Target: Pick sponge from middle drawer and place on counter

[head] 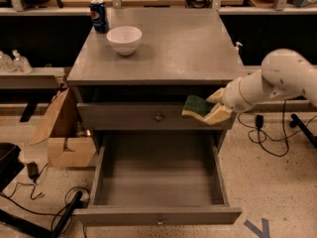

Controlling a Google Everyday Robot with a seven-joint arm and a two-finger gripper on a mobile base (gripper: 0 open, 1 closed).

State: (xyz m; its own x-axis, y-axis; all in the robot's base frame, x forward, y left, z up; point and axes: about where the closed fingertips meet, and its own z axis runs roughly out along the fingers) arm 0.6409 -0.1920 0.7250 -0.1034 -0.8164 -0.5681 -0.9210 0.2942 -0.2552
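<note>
The sponge [196, 106], dark green on top with a yellow layer below, is held in the air in front of the closed upper drawer front, just below the counter's front edge. My gripper [213, 107] is shut on the sponge's right side; its cream fingers [218, 114] show around it, and the white arm reaches in from the right. The middle drawer [157, 175] is pulled wide open below, its gray interior bare. The counter [178, 48] is the broad gray cabinet top above.
A white bowl [124, 39] and a blue soda can [99, 15] stand at the counter's back left. A cardboard box [62, 133] sits on the floor left of the cabinet. Cables lie on the floor at both sides.
</note>
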